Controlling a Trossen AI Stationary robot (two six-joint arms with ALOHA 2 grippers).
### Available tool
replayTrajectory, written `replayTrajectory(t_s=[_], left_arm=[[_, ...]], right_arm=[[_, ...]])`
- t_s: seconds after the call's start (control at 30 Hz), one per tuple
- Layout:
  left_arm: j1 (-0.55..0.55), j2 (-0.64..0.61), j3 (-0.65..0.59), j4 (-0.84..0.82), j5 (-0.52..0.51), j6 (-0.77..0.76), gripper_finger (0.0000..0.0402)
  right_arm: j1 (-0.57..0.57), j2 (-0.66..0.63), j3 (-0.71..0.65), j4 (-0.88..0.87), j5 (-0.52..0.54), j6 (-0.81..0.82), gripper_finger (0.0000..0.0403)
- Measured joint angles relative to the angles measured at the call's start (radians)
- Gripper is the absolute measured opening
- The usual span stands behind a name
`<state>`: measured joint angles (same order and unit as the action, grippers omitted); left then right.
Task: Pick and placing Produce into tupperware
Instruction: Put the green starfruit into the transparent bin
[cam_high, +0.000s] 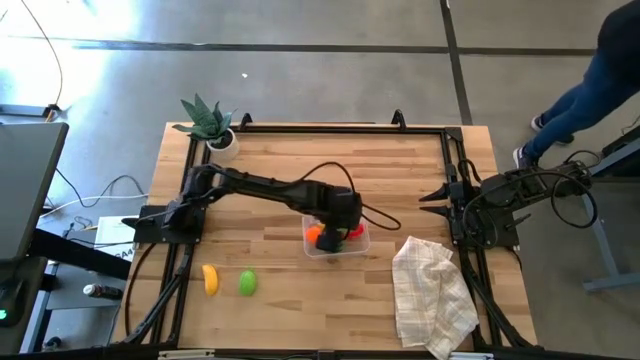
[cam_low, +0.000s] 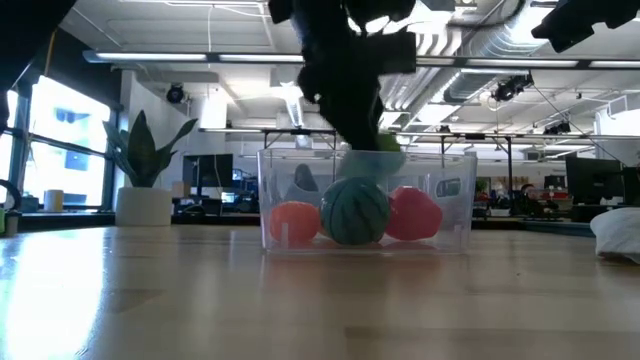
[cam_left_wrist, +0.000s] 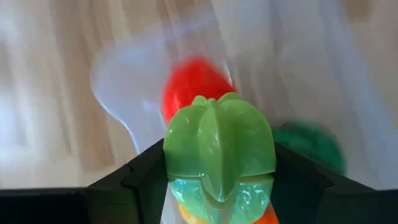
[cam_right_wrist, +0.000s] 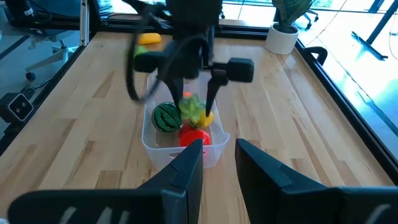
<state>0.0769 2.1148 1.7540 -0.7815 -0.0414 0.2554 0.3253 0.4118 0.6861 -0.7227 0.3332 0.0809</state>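
Observation:
The clear tupperware (cam_high: 358, 245) stands mid-table. It holds a striped green watermelon (cam_low: 354, 212), an orange (cam_low: 293, 222) and a red pepper (cam_low: 412, 214). My left gripper (cam_high: 336, 226) hangs over it, shut on a lobed green piece (cam_left_wrist: 217, 146) at about rim height (cam_low: 383, 160). A yellow banana (cam_high: 210, 279) and a round green piece (cam_high: 247, 283) lie on the table near the front left. My right gripper (cam_right_wrist: 217, 163) waits at the table's right edge (cam_high: 436, 197), a narrow gap between its fingers and nothing in it. My left gripper pinches the lobed green piece by its two opposite sides (cam_left_wrist: 173, 163), one finger (cam_left_wrist: 140, 182) on each. The fingers slant steeply down from above. The piece is lifted clear, over the produce in the tupperware (cam_right_wrist: 193, 107).
A white checked cloth (cam_high: 432, 295) lies crumpled at the front right. A spiky potted plant (cam_high: 212, 127) stands at the far left corner. A black frame (cam_high: 330, 128) rims the table. A person's legs (cam_high: 580, 95) show beyond the far right.

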Motion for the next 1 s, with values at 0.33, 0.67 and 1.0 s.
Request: replayTrajectory(t_s=[0.33, 0.67, 1.0], left_arm=[[0.001, 0.019, 0.0, -0.098, -0.042, 0.002, 0.0214], [-0.005, 0.018, 0.0, -0.149, -0.035, 0.02, 0.0211], [-0.012, 0.018, 0.001, -0.155, -0.02, 0.051, 0.0208]], right_arm=[[0.0, 0.0, 0.0, 0.0, 0.0, 0.0, 0.0084], [0.0, 0.0, 0.0, 0.0, 0.0, 0.0, 0.0084], [0.0, 0.0, 0.0, 0.0, 0.0, 0.0, 0.0084]])
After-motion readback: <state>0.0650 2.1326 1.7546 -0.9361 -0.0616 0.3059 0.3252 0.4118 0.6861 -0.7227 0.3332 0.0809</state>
